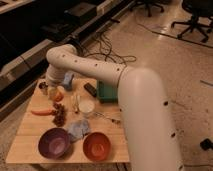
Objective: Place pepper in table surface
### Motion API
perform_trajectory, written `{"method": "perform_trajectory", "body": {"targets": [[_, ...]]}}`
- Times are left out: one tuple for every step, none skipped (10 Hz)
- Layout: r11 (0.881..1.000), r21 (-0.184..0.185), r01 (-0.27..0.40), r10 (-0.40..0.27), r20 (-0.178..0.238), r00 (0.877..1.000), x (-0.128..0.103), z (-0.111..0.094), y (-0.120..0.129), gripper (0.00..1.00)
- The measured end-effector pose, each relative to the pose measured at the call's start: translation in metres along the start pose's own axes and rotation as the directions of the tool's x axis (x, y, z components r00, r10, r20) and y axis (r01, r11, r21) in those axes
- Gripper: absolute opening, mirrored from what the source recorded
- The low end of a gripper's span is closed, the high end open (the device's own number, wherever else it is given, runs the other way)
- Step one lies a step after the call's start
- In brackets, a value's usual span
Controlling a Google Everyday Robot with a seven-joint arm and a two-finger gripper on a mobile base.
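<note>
Tabletop [26, 134]: jaws by fruit [57, 95], near pepper [42, 112]

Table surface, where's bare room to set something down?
Bare wood on the table surface lies front-left, between the pepper and the purple bowl. A smaller patch sits between the white cup and orange bowl. The back left is crowded, where the gripper hangs by the orange fruit.

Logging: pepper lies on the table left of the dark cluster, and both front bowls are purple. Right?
No: only the left bowl is purple; the right bowl is orange, per the camera view. The pepper does lie on the table left of the cluster. The tool is at the table's far left, by the fruit.
</note>
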Motion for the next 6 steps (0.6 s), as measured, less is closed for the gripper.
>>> {"method": "perform_trajectory", "body": {"targets": [[1.0, -0.012, 0.007, -0.007, -0.005, 1.0, -0.003, 0.009, 0.001, 0.65], [1.0, -0.025, 0.013, -0.013, -0.011, 1.0, -0.008, 0.024, 0.003, 0.65], [0.999, -0.036, 0.022, -0.023, -0.016, 1.0, -0.014, 0.035, 0.001, 0.65], [0.999, -0.043, 0.032, -0.034, -0.026, 0.999, -0.019, 0.041, 0.002, 0.65], [0.998, -0.054, 0.042, -0.044, -0.044, 0.998, -0.023, 0.048, 0.005, 0.65], [0.997, -0.062, 0.044, -0.048, -0.062, 0.997, -0.024, 0.055, 0.009, 0.65]]}}
